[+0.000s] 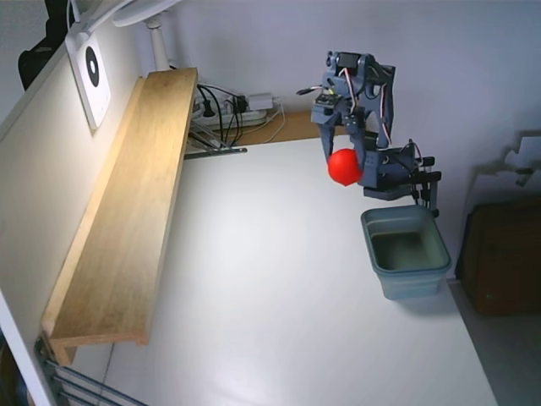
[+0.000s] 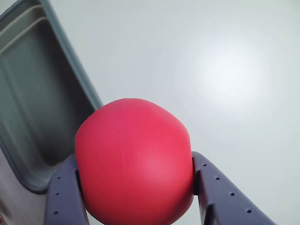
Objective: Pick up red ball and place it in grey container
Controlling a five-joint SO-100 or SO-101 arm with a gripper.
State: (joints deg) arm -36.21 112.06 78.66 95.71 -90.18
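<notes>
Pincer grips red ball aloft; both views show grey container alongside.

Arm raised above the counter, upper links folded, wrist pitched downward. Gripper hangs clear of the surface, jaws pointing down. Jaws clamped on the red ball, one finger pressing each side. Wrist view: both dark perforated fingers contact the ball's flanks, ball seated low between them.
</notes>
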